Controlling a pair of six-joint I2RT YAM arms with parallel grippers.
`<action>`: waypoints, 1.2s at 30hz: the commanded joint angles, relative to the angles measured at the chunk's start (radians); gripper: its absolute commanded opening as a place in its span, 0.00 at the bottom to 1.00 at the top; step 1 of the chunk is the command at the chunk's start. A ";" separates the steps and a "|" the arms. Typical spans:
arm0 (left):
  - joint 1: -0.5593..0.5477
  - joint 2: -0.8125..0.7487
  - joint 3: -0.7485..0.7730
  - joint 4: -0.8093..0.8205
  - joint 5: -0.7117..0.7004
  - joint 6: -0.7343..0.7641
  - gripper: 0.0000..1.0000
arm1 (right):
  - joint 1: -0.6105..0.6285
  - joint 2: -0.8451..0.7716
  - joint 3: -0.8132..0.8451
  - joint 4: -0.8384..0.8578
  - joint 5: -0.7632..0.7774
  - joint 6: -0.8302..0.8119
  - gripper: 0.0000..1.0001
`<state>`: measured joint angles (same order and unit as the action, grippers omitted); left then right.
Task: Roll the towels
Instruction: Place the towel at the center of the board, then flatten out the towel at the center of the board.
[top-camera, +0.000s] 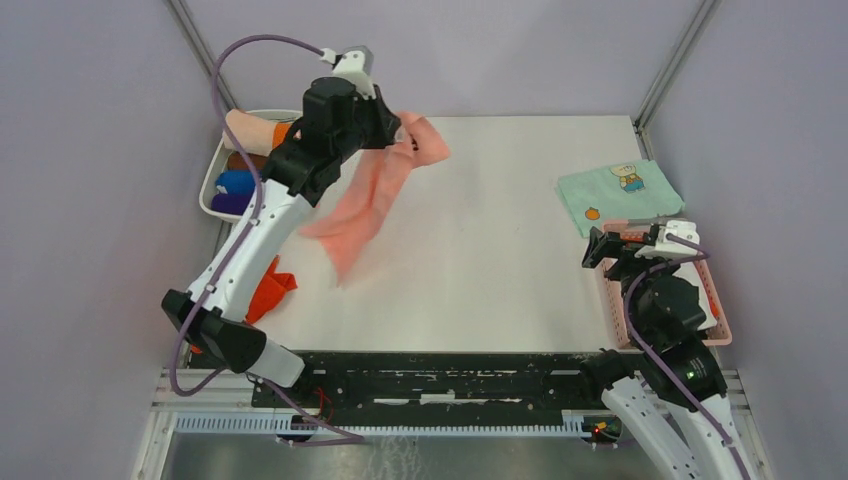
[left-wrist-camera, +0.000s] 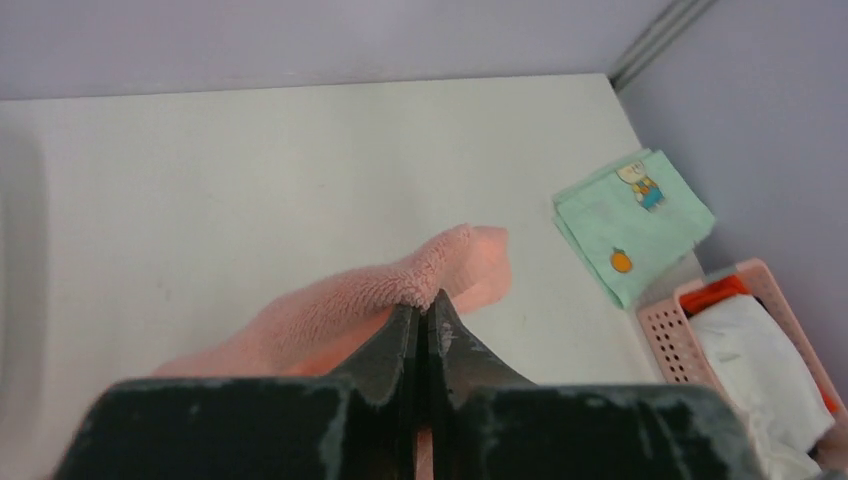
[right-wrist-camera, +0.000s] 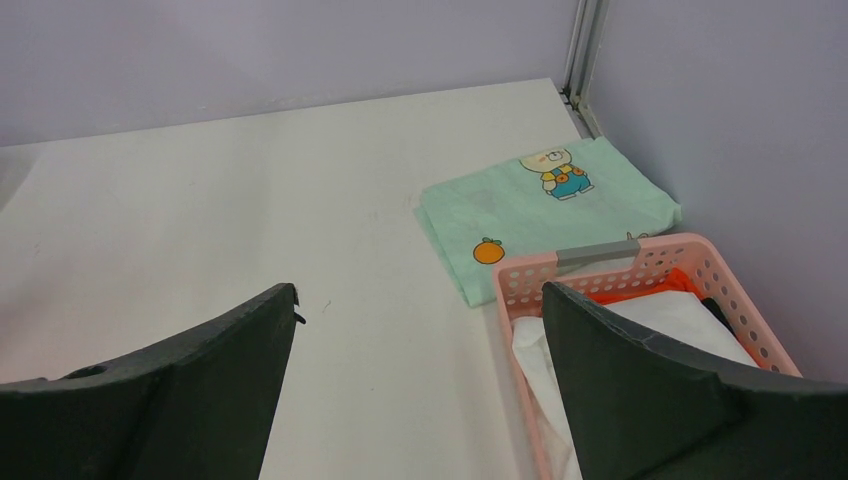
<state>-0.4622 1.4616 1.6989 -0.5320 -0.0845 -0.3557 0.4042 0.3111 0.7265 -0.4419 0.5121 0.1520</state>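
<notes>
While left claw (left-wrist-camera: 426, 312) pinches pink towel (top-camera: 372, 200), mint cloth (top-camera: 612, 198) beside basket (right-wrist-camera: 610, 270)

One towel (top-camera: 375, 190) hangs far left, beside a bin (top-camera: 208, 185); a second towel (top-camera: 272, 290) lies nearer. Right: cloth (top-camera: 610, 195) behind basket (top-camera: 722, 338), perhaps touching.

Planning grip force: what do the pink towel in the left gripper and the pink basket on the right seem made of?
Pink towel: probably terry or fleece, matte; fuzzy nap, hanging limp from the left gripper. Pink basket: likely rigid moulded plastic, smooth; rows of holes in its walls.
</notes>
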 joint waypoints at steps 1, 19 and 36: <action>-0.091 0.093 0.062 0.062 0.143 -0.015 0.16 | 0.003 0.026 0.028 0.021 -0.018 0.005 1.00; -0.233 -0.065 -0.606 0.227 -0.064 -0.159 0.82 | 0.004 0.290 0.065 -0.008 -0.187 0.141 1.00; -0.226 0.094 -0.789 0.196 -0.213 -0.240 0.59 | 0.003 0.553 0.062 0.006 -0.273 0.191 1.00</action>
<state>-0.6857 1.5158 0.8631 -0.3355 -0.2337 -0.5602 0.4042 0.8505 0.7712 -0.4789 0.2543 0.3222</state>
